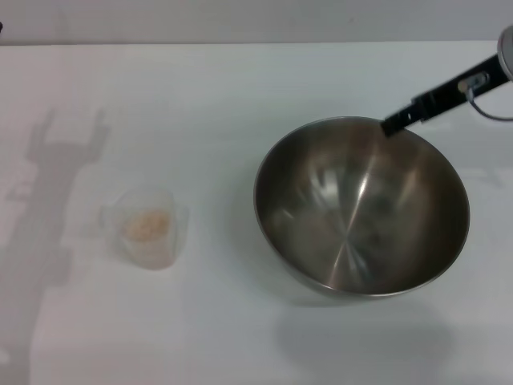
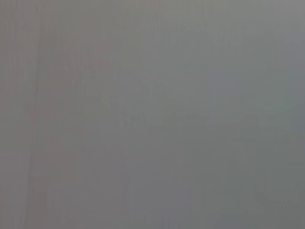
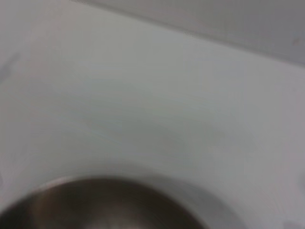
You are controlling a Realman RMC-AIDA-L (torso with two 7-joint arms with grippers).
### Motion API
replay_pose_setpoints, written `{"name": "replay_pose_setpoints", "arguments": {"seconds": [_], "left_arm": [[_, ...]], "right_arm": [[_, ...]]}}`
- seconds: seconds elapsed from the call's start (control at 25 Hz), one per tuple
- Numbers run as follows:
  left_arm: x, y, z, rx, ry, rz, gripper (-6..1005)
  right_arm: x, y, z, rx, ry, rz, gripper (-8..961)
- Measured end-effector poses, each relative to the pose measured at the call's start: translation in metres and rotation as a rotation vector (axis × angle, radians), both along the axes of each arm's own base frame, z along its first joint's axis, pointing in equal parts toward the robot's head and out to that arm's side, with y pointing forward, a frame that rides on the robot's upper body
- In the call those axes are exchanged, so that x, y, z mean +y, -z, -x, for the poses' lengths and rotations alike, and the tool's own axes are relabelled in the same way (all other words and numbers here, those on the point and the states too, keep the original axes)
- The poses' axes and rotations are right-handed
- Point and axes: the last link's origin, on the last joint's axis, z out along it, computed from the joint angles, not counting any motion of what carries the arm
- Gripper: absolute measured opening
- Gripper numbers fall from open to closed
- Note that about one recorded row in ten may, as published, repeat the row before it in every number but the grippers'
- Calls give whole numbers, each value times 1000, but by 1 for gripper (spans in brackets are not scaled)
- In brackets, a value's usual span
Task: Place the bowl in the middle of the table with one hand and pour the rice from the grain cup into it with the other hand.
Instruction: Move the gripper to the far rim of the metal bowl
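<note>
bowl: the bowl (image 1: pixel 361 207) is sitting right of the desk's middle, closer to the right edge, and resting flat on the desk

right gripper: the right gripper (image 1: pixel 394 123) is reaching in from the far right corner and meeting the bowl's far rim; the jaws are looking open at that rim, though the tip is tiny, so that's my read and not a sure thing

cup: the cup (image 1: pixel 149 225) is standing upright toward the left edge, well apart from the bowl, with rice (image 1: pixel 146 224) in a small heap inside, handle side hard to make out

left gripper: not showing anywhere, only a shadow on the left of the desk (image 1: pixel 240 337), so I can't tell what its jaws are doing

key relation: the middle is lying left of the bowl, so the bowl is needing a leftward slide; the cup is on the left arm's side

views: head view is giving the whole layout; right wrist view is only catching a slice of rim and bare desk; left wrist view is plain grey, nothing usable
</note>
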Motion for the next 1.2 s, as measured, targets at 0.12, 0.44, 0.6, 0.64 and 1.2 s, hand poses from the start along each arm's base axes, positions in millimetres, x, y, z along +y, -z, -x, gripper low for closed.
{"name": "replay_pose_setpoints", "arguments": {"seconds": [0.12,0.44,0.6,0.64,1.2], "left_arm": [[1,-1,0,-2,0,-3,785],[2,0,-2,-7,5,-4,784],[2,0,-3,-9,7,-4,785],[2,0,-3,-10,7,-4,785],[1,-1,-3,-13,9,-12,785]], "right_arm": [[-2,5,-7,-18,10,49,757],[-4,15,-23,-57,27,120,753],[-5,16,-26,-67,26,128,749],[-5,18,-28,-71,25,130,748],[-2,24,-37,-62,28,126,337]]}}
